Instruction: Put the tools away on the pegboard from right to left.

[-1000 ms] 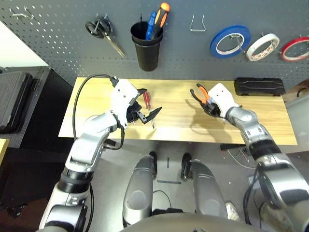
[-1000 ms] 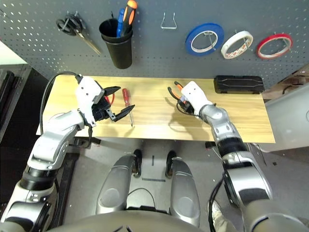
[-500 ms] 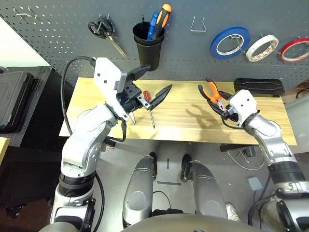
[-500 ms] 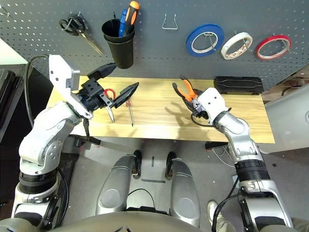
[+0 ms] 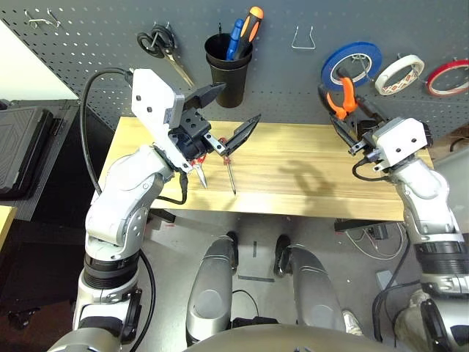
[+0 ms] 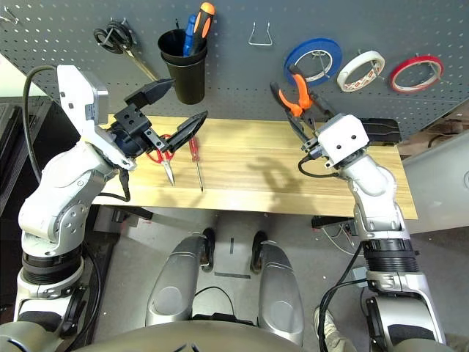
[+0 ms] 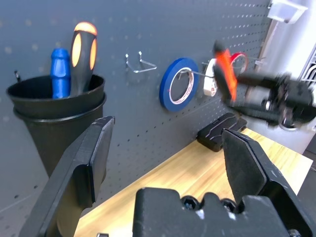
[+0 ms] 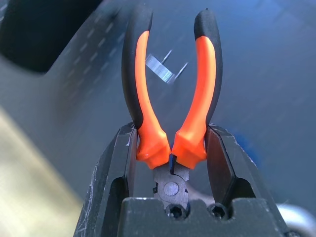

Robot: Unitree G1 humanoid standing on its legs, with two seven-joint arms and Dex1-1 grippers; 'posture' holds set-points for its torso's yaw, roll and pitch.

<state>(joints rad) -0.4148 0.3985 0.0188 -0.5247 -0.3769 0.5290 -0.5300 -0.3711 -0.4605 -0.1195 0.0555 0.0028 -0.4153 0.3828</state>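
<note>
My right gripper [image 5: 353, 130] is shut on the orange-and-black pliers [image 5: 341, 95], held up in front of the pegboard [image 5: 95, 44], handles overlapping the blue tape roll's left edge. In the right wrist view the pliers [image 8: 170, 98] stand upright between the fingers [image 8: 118, 168]. The cream-white tape roll [image 5: 399, 72] hangs on the board. The red-handled screwdriver [image 6: 193, 150] and red-handled scissors [image 6: 164, 152] lie on the table [image 5: 308, 176] at the left. My left gripper [image 5: 240, 104] hovers open above them, holding nothing.
On the pegboard hang black-handled scissors [image 5: 157, 44], a black cup [image 5: 226, 70] with two screwdrivers, an empty metal hook [image 5: 302, 37], a blue tape roll [image 5: 359, 62] and a red tape roll [image 5: 448, 73]. A black case [image 6: 382, 128] lies at the table's back right.
My right gripper has lifted the pliers from the table up to the pegboard beside the blue tape. My left arm has risen a little, still open.
</note>
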